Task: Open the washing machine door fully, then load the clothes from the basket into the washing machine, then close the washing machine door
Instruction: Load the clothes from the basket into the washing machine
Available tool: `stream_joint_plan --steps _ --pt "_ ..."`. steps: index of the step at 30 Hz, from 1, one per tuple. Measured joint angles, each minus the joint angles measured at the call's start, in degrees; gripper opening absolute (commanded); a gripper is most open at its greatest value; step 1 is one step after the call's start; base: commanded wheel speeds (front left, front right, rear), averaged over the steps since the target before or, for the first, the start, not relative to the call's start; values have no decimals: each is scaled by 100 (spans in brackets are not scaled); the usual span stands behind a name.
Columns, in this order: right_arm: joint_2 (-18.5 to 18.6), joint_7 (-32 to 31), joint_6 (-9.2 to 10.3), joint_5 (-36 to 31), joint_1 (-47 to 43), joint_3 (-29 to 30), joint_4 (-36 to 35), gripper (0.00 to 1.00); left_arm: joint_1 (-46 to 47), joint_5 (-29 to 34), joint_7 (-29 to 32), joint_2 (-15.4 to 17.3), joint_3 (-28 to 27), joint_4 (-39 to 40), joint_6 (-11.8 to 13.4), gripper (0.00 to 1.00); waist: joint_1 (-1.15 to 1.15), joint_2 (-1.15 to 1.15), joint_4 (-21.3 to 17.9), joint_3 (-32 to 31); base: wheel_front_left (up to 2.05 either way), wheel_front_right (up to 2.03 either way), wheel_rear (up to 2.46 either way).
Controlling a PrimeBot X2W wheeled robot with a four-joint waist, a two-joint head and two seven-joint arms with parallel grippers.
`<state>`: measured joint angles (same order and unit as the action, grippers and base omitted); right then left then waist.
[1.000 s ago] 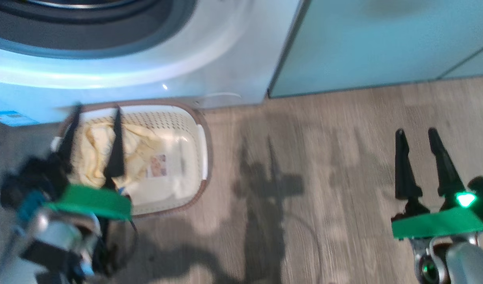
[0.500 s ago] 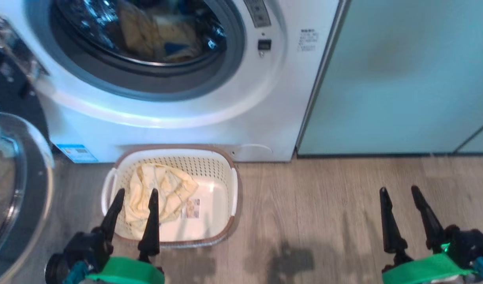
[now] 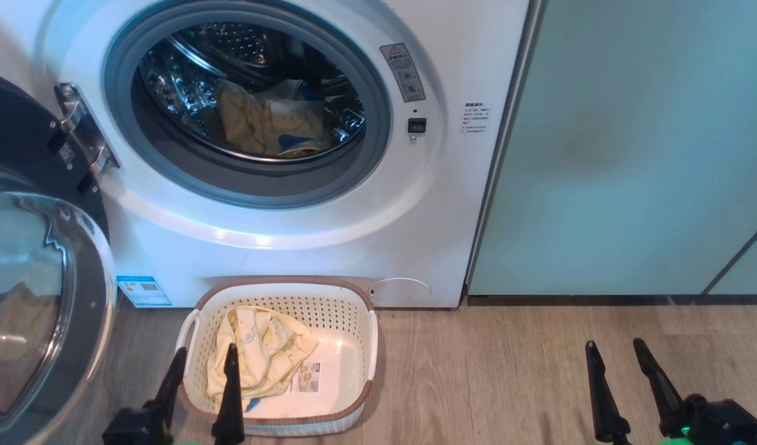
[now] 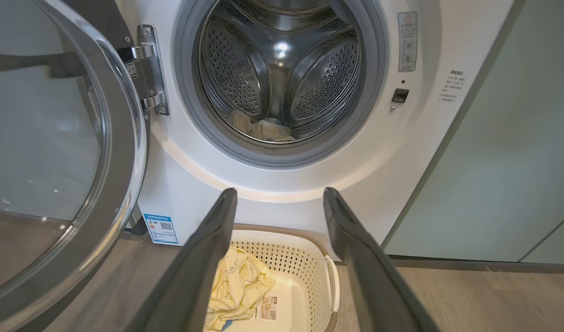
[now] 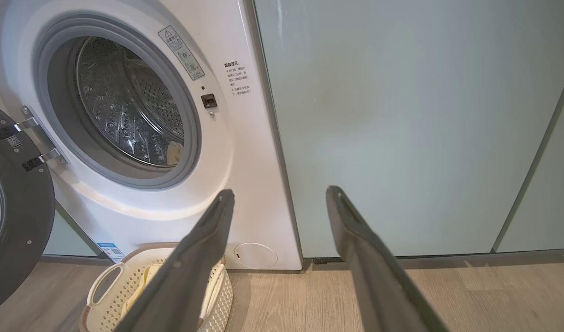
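Observation:
The white washing machine (image 3: 304, 222) stands in front of me, its black round door (image 3: 38, 296) swung wide open to the left on a metal hinge (image 3: 85, 133). Pale yellow clothes (image 3: 270, 120) lie inside the steel drum (image 4: 282, 69). On the floor against the washer sits the cream basket (image 3: 347, 303), holding another yellow garment (image 3: 261, 355). My left gripper (image 3: 205, 358) hangs open just in front of the basket's near rim, nothing between its fingers. My right gripper (image 3: 615, 349) is open over bare floor at the lower right, also holding nothing.
Pale-green cabinet doors (image 3: 638, 148) stand right of the washer. Wood-look floor (image 3: 508, 371) stretches right of the basket. The open door's glass bowl (image 4: 38, 133) juts out at the left, close to my left arm.
The camera has tilted up, so the drum, hinge and open door have come into view and the basket and both grippers sit lower in the picture. Both grippers stay open.

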<state>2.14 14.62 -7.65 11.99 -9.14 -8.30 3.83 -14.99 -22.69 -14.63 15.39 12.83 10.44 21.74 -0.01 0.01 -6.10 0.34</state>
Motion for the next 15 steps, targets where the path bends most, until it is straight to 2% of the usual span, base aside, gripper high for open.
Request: stream_joint_plan --steps 15 --pt "0 0 0 0 1 -9 -19 100 -16 213 0 -269 -163 -152 -294 100 1 0 -67 26 0 0 0"
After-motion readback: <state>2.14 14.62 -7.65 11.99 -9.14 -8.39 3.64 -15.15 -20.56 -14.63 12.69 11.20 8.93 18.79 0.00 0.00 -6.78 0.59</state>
